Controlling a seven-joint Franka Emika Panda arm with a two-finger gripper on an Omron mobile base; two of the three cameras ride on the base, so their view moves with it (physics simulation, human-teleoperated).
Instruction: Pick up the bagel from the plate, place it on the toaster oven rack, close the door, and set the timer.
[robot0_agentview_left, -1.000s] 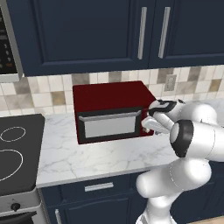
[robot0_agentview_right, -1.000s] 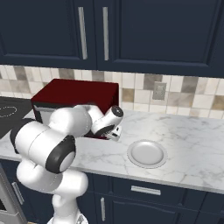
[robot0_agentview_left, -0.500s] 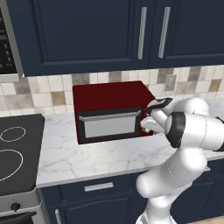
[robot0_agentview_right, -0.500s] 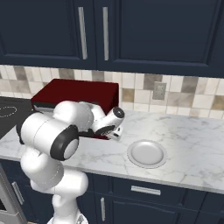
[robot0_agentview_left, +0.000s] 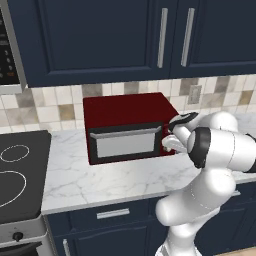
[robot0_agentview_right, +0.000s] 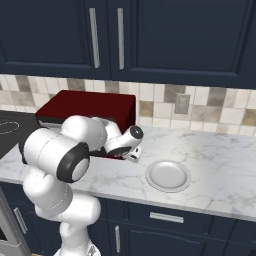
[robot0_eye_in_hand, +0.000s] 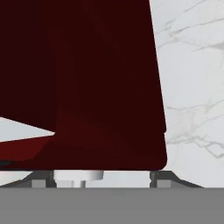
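The claw (robot0_agentview_left: 170, 142), its jaws hidden so I could not tell their state, sat against the toaster oven's (robot0_agentview_left: 125, 125) right front corner just beside the closed door (robot0_agentview_left: 125, 144), with the bare plate (robot0_agentview_right: 168, 176) on the worktop (robot0_agentview_right: 220, 165) off to its right.

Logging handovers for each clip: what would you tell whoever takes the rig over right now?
Hand: at the oven's right front corner, by the controls; open or shut can't be told, nothing visibly held.
Door: shut.
Plate: on the counter right of the oven, no bagel on it.
Bagel and rack: presumably inside, behind the door; unconfirmed.
Done: door closed, plate cleared.
Left: set the timer.
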